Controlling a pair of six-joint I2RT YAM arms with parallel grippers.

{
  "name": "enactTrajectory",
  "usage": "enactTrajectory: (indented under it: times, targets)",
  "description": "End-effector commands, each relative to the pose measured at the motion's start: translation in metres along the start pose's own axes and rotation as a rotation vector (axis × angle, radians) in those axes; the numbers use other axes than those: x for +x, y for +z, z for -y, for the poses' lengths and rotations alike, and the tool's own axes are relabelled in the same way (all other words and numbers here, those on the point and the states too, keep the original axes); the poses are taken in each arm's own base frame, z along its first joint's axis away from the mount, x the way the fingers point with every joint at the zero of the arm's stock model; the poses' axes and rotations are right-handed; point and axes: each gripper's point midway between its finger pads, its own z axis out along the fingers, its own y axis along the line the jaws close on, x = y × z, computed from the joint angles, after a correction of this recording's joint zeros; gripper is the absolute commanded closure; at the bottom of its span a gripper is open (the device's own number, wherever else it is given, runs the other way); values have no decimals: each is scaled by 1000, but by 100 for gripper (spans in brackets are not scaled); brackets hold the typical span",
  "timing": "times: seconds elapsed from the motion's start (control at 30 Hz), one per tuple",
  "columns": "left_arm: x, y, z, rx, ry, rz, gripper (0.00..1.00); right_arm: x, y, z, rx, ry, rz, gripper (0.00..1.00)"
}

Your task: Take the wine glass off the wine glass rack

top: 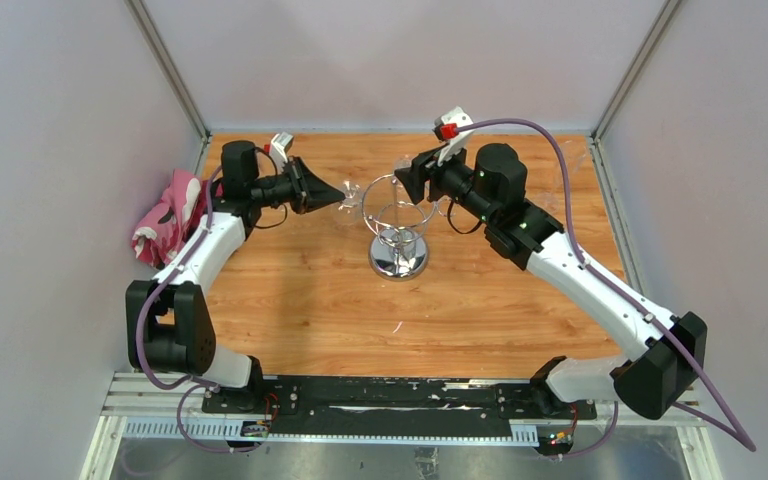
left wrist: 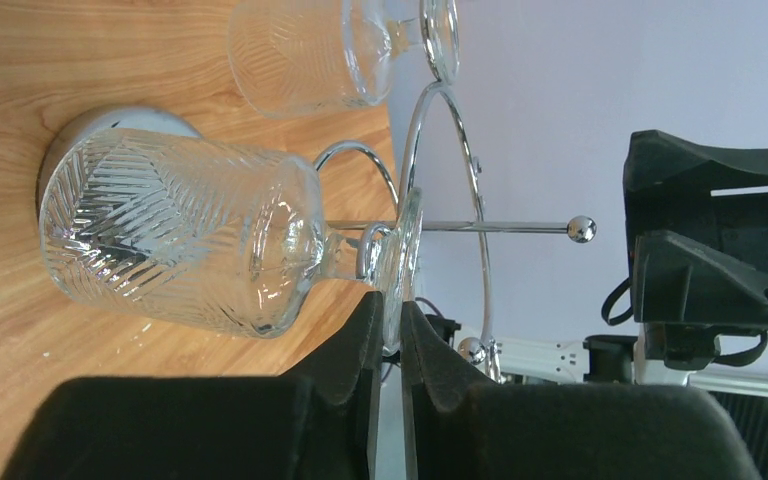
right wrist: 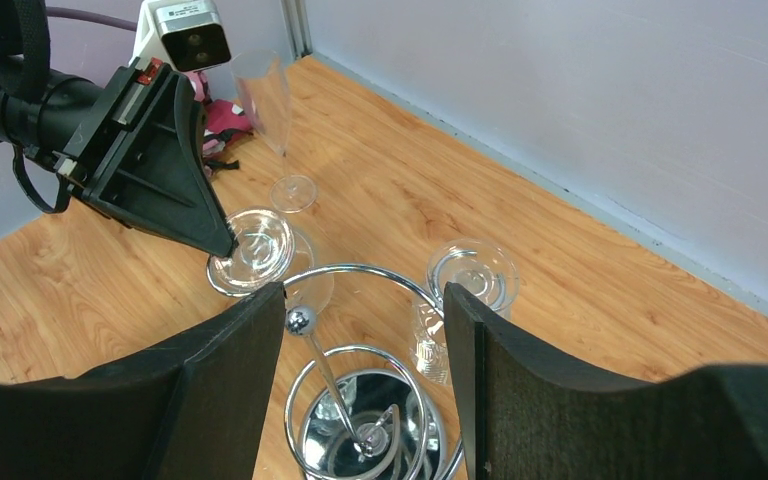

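Observation:
The chrome wine glass rack (top: 398, 250) stands mid-table with its mirrored dome base, post and wire ring. A cut-pattern wine glass (left wrist: 185, 235) hangs upside down from a loop on the rack's left side. My left gripper (left wrist: 388, 318) is shut on the rim of its foot (left wrist: 407, 250); in the top view the left gripper (top: 344, 195) sits at the rack's left edge. My right gripper (right wrist: 363, 308) is open and empty, its fingers either side of the post's ball (right wrist: 301, 320) from above; in the top view it (top: 410, 180) is at the rack's back right.
A second glass (right wrist: 468, 278) hangs on the rack's far side and also shows in the left wrist view (left wrist: 310, 50). A tall flute (right wrist: 272, 110) stands on the table beyond the left gripper. A pink cloth (top: 165, 215) lies at the left wall.

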Motion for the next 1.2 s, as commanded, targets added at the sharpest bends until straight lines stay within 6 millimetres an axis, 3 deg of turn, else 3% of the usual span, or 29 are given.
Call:
enactTrajectory:
  times: [0.0,0.2,0.3,0.77,1.17]
  targets:
    - [-17,-6,12,25,22,52,100,-1,3,-11,-38,14,15,36]
    - [-16,-3,-5,-4,5,59,96,1,4,-12,-46,12,13,36]
    - [-16,-3,-10,-13,1,65,100,1,4,-11,-42,13,12,36]
    - [-22,-19,17,45,3,136,100,4,6,-12,-49,16,9,36]
    - [-24,-13,5,64,-98,121,100,10,11,-14,-58,25,-2,36]
